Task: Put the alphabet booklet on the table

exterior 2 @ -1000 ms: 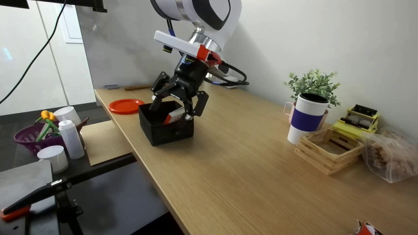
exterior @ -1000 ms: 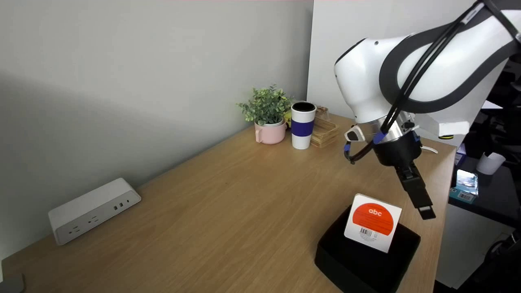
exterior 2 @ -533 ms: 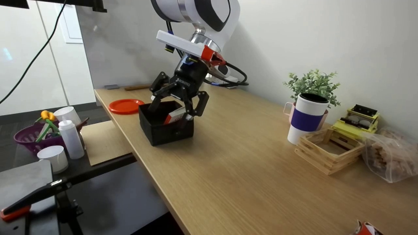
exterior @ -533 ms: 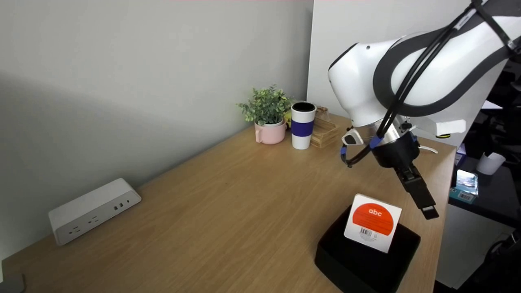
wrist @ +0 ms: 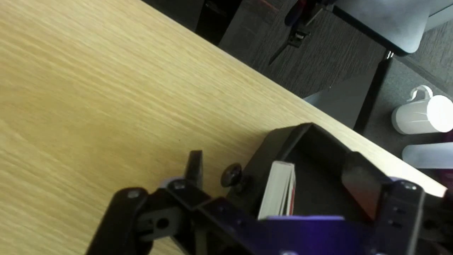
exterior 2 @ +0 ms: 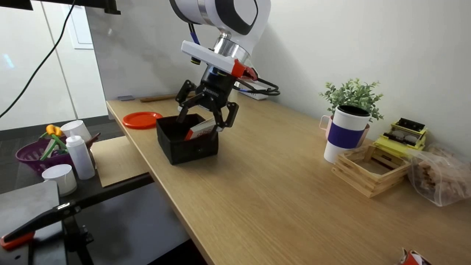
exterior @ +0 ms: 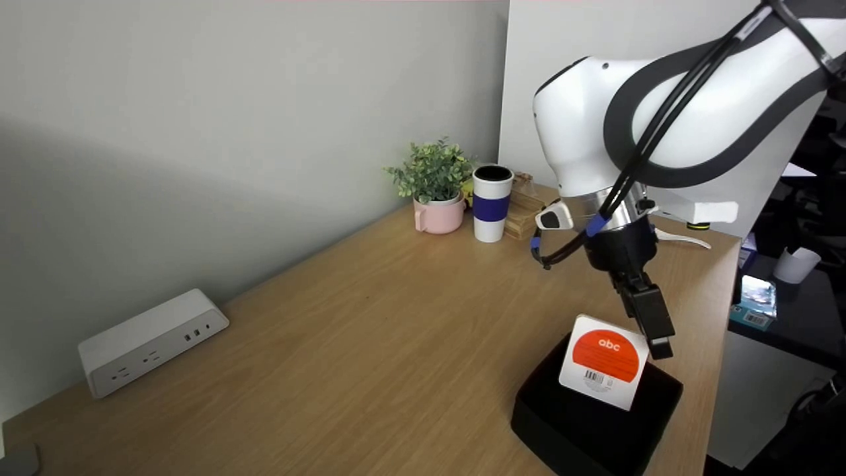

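Note:
The alphabet booklet (exterior: 600, 362), white with an orange-red circle, leans tilted inside the open black box (exterior: 562, 436). In an exterior view the booklet (exterior 2: 201, 129) shows above the wall of the box (exterior 2: 187, 154). The box stands on the wooden table (exterior: 370, 344). My gripper (exterior 2: 200, 122) is open and empty above the box, its fingers on either side of the booklet. In an exterior view the gripper (exterior: 659, 347) overlaps the booklet's upper right corner. In the wrist view the booklet's page edge (wrist: 276, 189) lies between the spread fingers; its lower part is hidden by the gripper.
A red plate (exterior 2: 142, 120) lies behind the box near the table's edge. A tumbler (exterior 2: 347, 132), a potted plant (exterior: 436, 198), a wooden crate (exterior 2: 371, 173) and a bag (exterior 2: 438, 176) stand along the wall. A power outlet block (exterior: 153, 340) is farther along. A knob (wrist: 231, 174) sticks out of the box.
My gripper has shifted away from the table's edge, to the left in an exterior view, and its finger now overlaps the booklet's corner there. It stays open. The booklet and box have not moved.

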### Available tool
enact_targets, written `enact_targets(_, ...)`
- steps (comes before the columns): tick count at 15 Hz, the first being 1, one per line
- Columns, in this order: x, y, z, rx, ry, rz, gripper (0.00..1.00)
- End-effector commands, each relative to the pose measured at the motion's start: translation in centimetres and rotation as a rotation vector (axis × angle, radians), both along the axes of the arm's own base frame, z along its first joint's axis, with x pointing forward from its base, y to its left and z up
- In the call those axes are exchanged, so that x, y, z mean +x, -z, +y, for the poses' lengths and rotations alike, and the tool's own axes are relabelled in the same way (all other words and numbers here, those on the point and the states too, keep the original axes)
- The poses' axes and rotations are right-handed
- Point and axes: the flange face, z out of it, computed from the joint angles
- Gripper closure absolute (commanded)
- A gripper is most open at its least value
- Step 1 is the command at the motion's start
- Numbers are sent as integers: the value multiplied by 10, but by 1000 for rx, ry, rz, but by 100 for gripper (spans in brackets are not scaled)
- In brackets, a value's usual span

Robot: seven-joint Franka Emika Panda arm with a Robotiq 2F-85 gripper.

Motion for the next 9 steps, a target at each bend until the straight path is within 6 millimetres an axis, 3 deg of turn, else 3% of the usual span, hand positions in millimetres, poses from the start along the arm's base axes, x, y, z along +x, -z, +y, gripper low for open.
enact_targets(1, 6, 4, 6, 80, -31, -59, 0)
enact_targets(9, 15, 7, 15, 200, -48, -109, 0)
